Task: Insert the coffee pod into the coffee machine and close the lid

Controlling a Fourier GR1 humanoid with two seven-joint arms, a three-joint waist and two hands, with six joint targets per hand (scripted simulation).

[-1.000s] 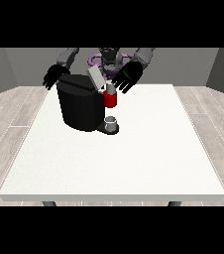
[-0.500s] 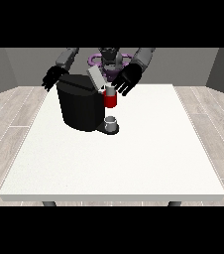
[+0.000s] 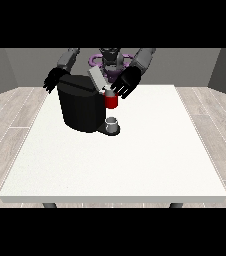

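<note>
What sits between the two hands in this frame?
In the front view, the black coffee machine with its raised grey lid stands between the hand at the view's left and the hand at the view's right.

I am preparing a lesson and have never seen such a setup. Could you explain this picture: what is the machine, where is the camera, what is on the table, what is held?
The camera stands across the white table and faces a humanoid robot with two black hands. On the table stands a black coffee machine with its grey lid raised, a red part at its front and a small cup below. The hand at the view's right hovers by the lid, fingers spread, holding nothing visible. The hand at the view's left hangs behind the machine. No pod can be made out.
</note>
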